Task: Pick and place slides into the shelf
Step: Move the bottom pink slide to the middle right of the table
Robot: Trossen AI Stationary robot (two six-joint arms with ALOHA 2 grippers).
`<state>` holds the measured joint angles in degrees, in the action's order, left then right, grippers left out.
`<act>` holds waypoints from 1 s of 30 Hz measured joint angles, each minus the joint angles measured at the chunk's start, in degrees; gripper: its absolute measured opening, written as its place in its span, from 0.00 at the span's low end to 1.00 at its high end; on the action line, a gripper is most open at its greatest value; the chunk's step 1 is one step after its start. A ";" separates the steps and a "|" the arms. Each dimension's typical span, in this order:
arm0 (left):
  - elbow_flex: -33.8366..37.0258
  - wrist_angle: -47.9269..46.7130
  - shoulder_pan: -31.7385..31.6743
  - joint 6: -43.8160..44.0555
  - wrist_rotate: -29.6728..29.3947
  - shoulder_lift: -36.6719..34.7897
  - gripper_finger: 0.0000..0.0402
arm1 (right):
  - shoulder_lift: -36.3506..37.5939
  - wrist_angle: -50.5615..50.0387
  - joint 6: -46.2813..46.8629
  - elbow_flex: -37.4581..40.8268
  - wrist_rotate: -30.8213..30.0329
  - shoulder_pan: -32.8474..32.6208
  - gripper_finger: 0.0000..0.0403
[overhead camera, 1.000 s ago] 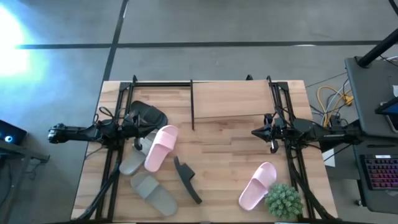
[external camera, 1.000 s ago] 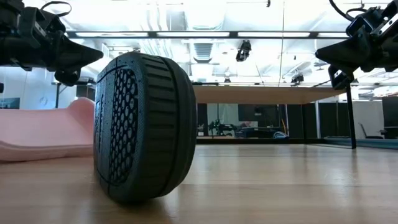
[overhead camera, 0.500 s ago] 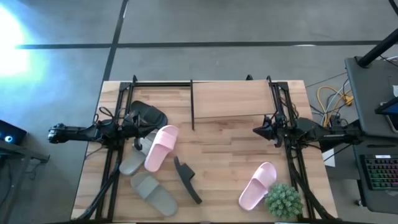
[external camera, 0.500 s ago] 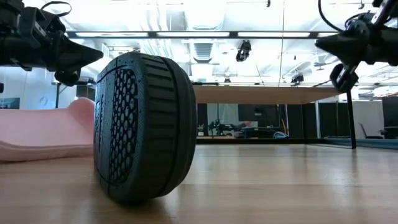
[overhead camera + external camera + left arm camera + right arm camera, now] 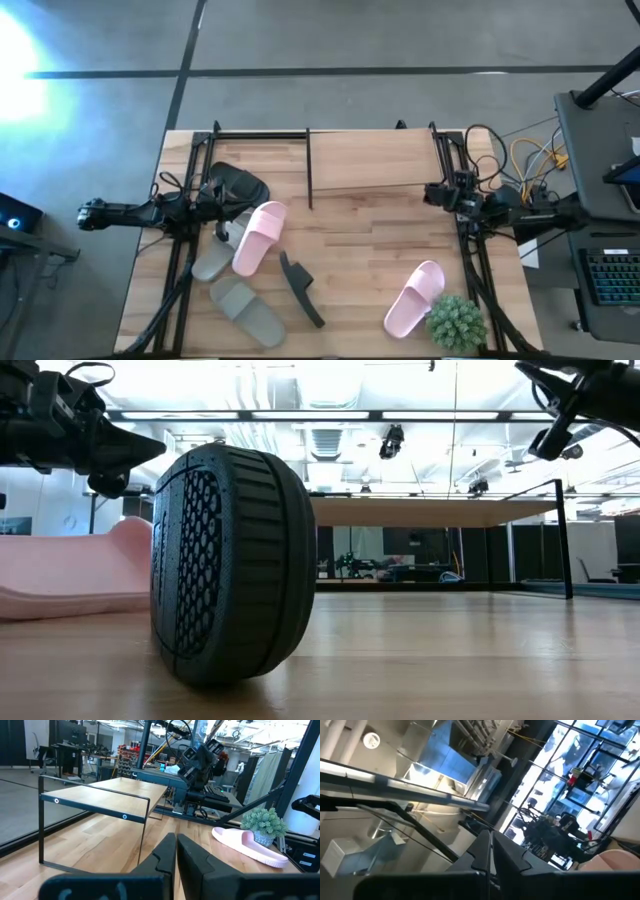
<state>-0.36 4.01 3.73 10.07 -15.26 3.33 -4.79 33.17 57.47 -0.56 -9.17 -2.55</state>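
Several slides lie on the table's left and near parts: a black one (image 5: 238,185), a pink one (image 5: 258,238) resting partly on a grey one (image 5: 212,262), another grey one (image 5: 247,311), and a black one (image 5: 300,290) standing on its edge (image 5: 230,565). A second pink slide (image 5: 415,298) lies near right. The shelf (image 5: 375,160) stands at the far middle. My left gripper (image 5: 222,203) hovers shut over the left group, level (image 5: 176,845). My right gripper (image 5: 428,192) is shut, raised and tipped upward (image 5: 532,372) at the right.
A small potted plant (image 5: 457,322) stands at the near right corner beside the pink slide. Bare tabletop (image 5: 360,240) spreads in the middle between the arms. A desk with cables and a keyboard (image 5: 610,280) stands off the table's right edge.
My right gripper has risen, tipped its fingers upward and rolled about its own axis, drawing back a little toward the table's right and far edges. It has stayed shut. The slides have not moved.
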 joint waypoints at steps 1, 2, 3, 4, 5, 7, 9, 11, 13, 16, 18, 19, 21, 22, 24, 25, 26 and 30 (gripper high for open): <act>0.00 0.00 0.00 0.00 0.00 0.00 0.00 | -0.70 0.53 0.18 0.00 0.02 -0.08 0.03; 0.00 0.00 0.00 0.00 0.01 0.00 0.00 | -1.48 1.13 0.64 0.00 -0.01 -0.23 0.03; 0.00 0.00 0.00 0.00 0.02 0.00 0.00 | -2.33 1.51 1.15 -0.09 -0.03 -0.34 0.03; 0.00 0.00 0.00 0.02 0.01 0.00 0.00 | -3.36 1.57 1.49 -0.48 0.00 -0.52 0.03; 0.00 0.00 0.00 0.00 0.02 0.00 0.00 | -4.45 1.55 1.78 -1.06 0.06 -0.72 0.03; 0.00 0.00 0.00 0.00 0.00 0.00 0.00 | -6.99 1.65 2.58 -2.89 0.97 -1.40 0.03; 0.00 0.00 0.00 0.00 0.00 0.00 0.00 | -10.22 1.88 1.91 -5.53 3.97 -2.37 0.03; 0.00 0.00 0.00 0.01 0.02 0.00 0.00 | -14.04 1.81 0.17 -8.47 6.35 -3.22 0.03; 0.00 0.00 0.00 0.00 0.00 0.00 0.00 | -18.29 1.80 -2.29 -11.55 6.60 -3.87 0.03; 0.00 0.00 0.00 0.00 0.02 0.00 0.00 | -24.41 1.73 -7.19 -16.03 6.59 -3.97 0.03; 0.00 0.00 0.00 0.00 0.01 0.00 0.00 | -27.98 1.33 -10.51 -18.53 6.58 -3.95 0.03; 0.00 0.00 0.00 0.00 0.01 0.00 0.00 | -29.69 0.75 -11.36 -19.71 6.58 -3.91 0.03; 0.00 0.00 0.00 0.00 0.00 0.00 0.00 | -32.62 -1.94 -11.98 -21.94 6.55 -3.91 0.03; 0.00 0.00 0.00 0.01 0.02 0.00 0.00 | -33.93 -3.87 -12.03 -22.95 6.39 -3.91 0.03; 0.00 0.00 0.00 0.00 0.01 0.00 0.00 | -36.38 -7.24 -12.06 -24.94 6.14 -3.91 0.03; 0.00 0.00 0.00 0.00 0.00 0.00 0.00 | -37.56 -9.08 -12.07 -25.94 6.10 -3.87 0.03; 0.00 0.00 0.00 0.00 0.02 0.00 0.00 | -38.62 -11.05 -12.06 -26.79 6.10 -3.82 0.03; 0.00 0.00 0.00 0.00 0.01 0.00 0.00 | -43.17 -16.03 -10.84 -29.95 6.10 -3.82 0.03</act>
<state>-0.36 4.01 3.73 10.07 -15.25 3.33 -47.96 17.14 46.63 -30.51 -3.07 -6.37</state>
